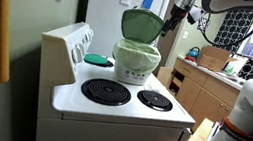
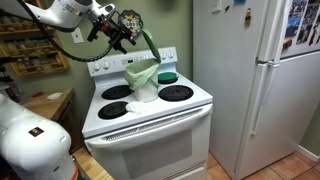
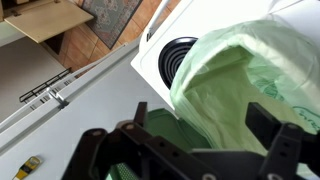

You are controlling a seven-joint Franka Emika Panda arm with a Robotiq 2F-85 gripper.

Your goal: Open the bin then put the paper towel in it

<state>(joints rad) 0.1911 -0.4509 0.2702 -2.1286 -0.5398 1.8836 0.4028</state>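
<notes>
A tall white refrigerator (image 2: 255,80) stands just beside the white enamel stove (image 1: 126,109), whose top carries black coil burners (image 1: 106,92). The bin (image 1: 136,64), small, rounded and white, sits at the rear centre of the stove top. Its crinkled whitish-green liner (image 3: 235,80) is folded over the rim, its darker green lid (image 1: 140,24) stands raised, and a flat teal disc (image 1: 99,60) lies near it. The gripper (image 1: 170,21) is a little away from the raised lid with its black jaws spread wide and nothing between them.
</notes>
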